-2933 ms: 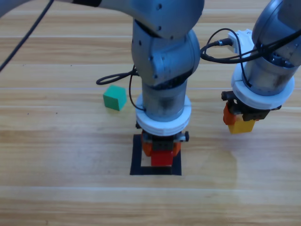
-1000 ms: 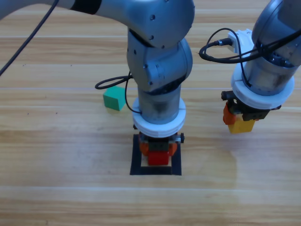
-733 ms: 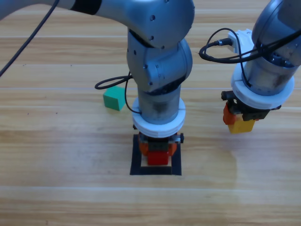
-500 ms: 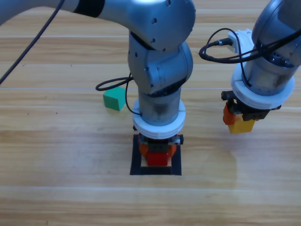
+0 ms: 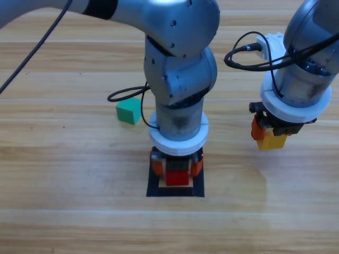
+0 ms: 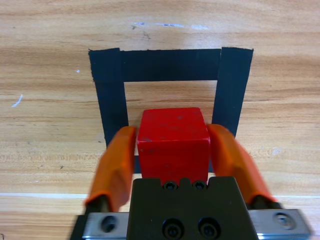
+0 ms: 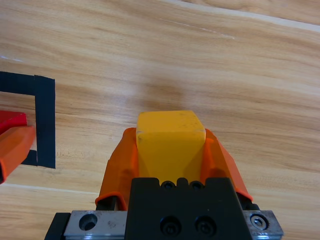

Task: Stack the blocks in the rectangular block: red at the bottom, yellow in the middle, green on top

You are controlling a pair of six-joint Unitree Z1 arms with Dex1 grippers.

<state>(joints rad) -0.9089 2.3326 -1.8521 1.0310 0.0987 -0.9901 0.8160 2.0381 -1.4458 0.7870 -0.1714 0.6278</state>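
Wooden table (image 5: 63, 174) fills the frame. At lower centre, the black outline (image 5: 154, 180) encloses the red cube (image 5: 177, 177), which sits between the left gripper (image 6: 172, 145)'s parted jaws. At right, the right gripper (image 7: 170, 145) clamps the yellow cube (image 7: 171, 137). The green cube (image 5: 128, 111) lies centre-left.

You see a red cube (image 6: 173, 137) between the orange jaws of the left tool (image 6: 172, 145), over a black tape square (image 6: 169, 65); a yellow cube (image 7: 171, 140) sits in the right tool (image 7: 171, 150); a teal-green cube (image 5: 128, 111) lies on the light wood-grain tabletop (image 5: 63, 185).

Matt black tape outline (image 6: 170, 65) on the smooth, grained wooden table (image 5: 63, 211); red cube (image 6: 173, 135) looks slightly scuffed, yellow cube (image 7: 171, 137) smooth
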